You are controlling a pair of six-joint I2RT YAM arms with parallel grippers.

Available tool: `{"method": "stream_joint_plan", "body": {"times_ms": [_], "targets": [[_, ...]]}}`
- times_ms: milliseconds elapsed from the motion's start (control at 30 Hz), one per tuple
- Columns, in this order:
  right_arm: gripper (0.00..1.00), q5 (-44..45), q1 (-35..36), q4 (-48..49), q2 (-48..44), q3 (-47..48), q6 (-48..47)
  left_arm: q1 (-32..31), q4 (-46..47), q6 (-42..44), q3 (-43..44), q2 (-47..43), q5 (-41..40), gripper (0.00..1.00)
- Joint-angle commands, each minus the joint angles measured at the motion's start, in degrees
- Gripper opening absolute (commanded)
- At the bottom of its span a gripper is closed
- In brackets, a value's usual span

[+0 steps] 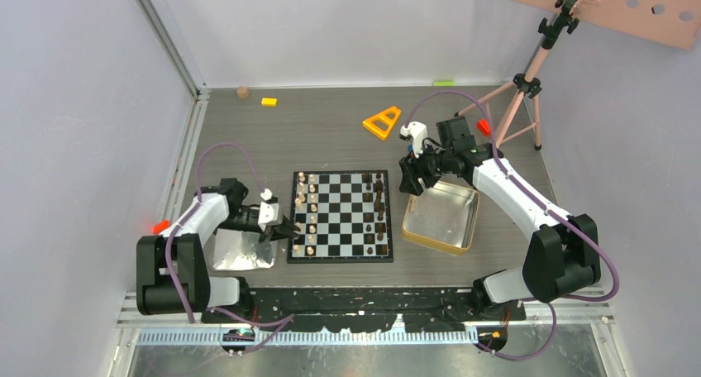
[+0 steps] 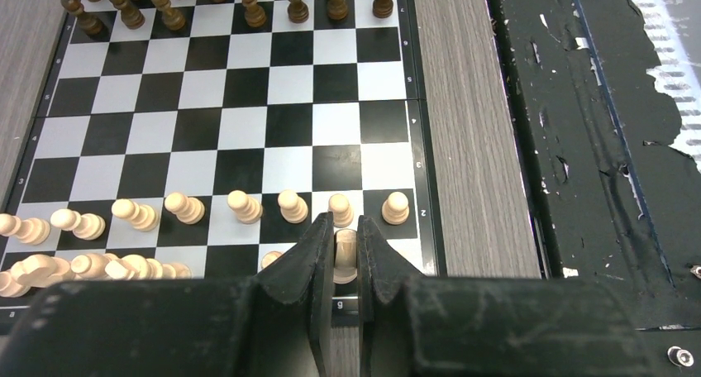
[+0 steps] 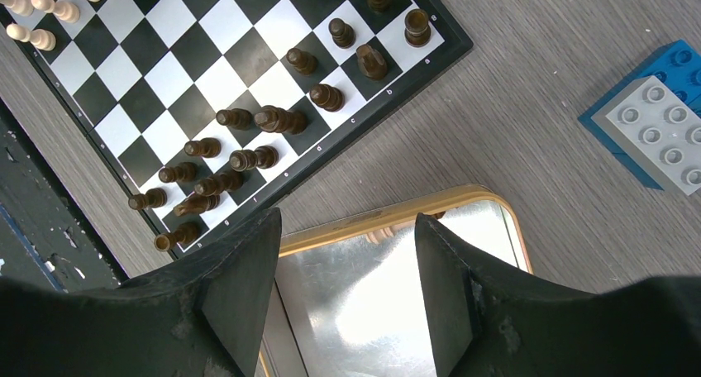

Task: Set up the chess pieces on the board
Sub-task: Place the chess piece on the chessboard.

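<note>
The board (image 1: pixel 343 220) lies flat between the two arms. Light tan chess pieces (image 2: pixel 244 205) stand in two rows along its left edge. Dark brown chess pieces (image 3: pixel 248 158) fill the right edge, all of them standing upright. My left gripper (image 2: pixel 345 228) is shut on a light tan piece (image 2: pixel 345 257), low over the back row, one square in from the board's near left corner (image 1: pixel 291 231). The right gripper (image 3: pixel 347 228) hangs open and empty above the gold-rimmed tin (image 3: pixel 388 214), just off the board's right side.
A shiny silver tray (image 1: pixel 240 253) lies under the left arm. A blue and grey toy brick (image 3: pixel 661 121) sits right of the board. An orange triangle (image 1: pixel 382 122), a yellow brick (image 1: pixel 269 102) and a pink tripod (image 1: pixel 521 96) stand further back.
</note>
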Motion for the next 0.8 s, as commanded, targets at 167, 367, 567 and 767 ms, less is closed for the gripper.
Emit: {"method": "stream_joint_plan", "body": {"times_ms": [167,367,567,767], "targets": [[0.66,-0.06,-0.19,1.50,-0.42,1.08,-0.21,-0.64,1.52,0.35,0.87,1.45,1.26,0.00],[0.66,-0.09,-0.15,1.26,-0.23,1.19,-0.13,-1.38,1.63,0.12,0.74,1.11,0.29,0.00],[0.66,-0.06,-0.14,1.19,-0.33,1.15,-0.24,-1.94,1.83,-0.08,0.57,0.81,-0.39,0.03],[0.66,0.01,-0.12,1.19,-0.38,1.19,-0.29,-2.04,2.21,-0.41,0.52,0.82,-0.90,0.06]]}}
